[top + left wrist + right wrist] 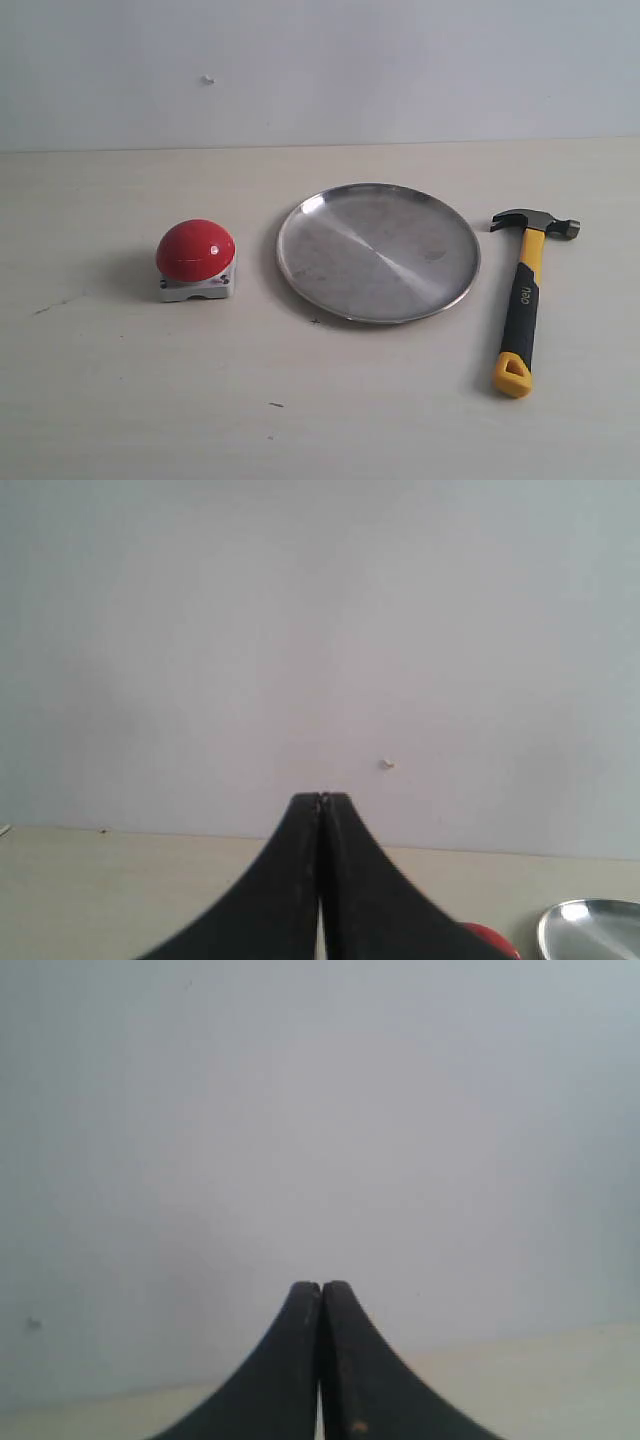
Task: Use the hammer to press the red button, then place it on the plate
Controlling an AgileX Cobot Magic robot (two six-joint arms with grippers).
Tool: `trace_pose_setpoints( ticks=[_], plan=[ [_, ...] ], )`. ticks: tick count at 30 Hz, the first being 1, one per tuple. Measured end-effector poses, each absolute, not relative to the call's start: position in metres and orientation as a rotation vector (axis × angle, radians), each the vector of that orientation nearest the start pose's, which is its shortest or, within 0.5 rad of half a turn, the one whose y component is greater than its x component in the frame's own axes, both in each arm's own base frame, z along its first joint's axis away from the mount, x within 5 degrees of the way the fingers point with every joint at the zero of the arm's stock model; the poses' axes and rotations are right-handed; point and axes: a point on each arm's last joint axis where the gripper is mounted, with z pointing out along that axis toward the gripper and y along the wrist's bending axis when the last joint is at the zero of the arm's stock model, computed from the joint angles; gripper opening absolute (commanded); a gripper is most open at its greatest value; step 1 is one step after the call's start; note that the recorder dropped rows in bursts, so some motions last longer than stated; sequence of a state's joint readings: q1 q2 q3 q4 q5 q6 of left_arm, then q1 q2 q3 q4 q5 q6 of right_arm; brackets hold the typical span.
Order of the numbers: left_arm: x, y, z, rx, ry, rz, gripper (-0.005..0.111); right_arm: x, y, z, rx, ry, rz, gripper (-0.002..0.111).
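Yellow-and-black in the handle and dark in the head, one hammer (pixel 528 300) lies flat on the pale desk (pixel 300 420). Its head is toward the wall and its looped end toward the near edge, just beside the right rim of one silver plate (pixel 378 252) without touching it. One red button (pixel 195 250) sits left of the plate, apart from it. Two tools show, each only in its own wrist view. The left tool (pixel 320 802) is clenched, black fingers pressed together on nothing, with a sliver of the button and the plate's rim beyond it. The right tool (pixel 320 1285) is likewise clenched and empty. Where the hammer lies relative to either tool cannot be told.
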State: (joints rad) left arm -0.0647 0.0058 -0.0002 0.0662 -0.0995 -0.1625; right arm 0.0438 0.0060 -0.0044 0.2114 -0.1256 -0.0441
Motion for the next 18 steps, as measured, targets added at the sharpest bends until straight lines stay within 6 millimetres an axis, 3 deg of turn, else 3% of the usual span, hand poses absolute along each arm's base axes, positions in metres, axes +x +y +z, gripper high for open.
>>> trace_pose_setpoints(
  ticks=[6,12,18],
  plan=[
    [0.0553,-0.0042,0.2219,-0.017,1.391,-0.139,0.000,0.0527,-0.0040,0.2336,0.331,1.236,0.401,0.000],
    [0.0553,-0.0042,0.2219,-0.017,1.391,-0.139,0.000,0.0529,-0.0039,0.2329,0.339,1.243,0.410,0.000],
    [0.0553,-0.0042,0.2219,-0.017,1.391,-0.139,0.000,0.0552,-0.0007,0.2237,0.286,1.361,0.361,0.000]
  ],
)
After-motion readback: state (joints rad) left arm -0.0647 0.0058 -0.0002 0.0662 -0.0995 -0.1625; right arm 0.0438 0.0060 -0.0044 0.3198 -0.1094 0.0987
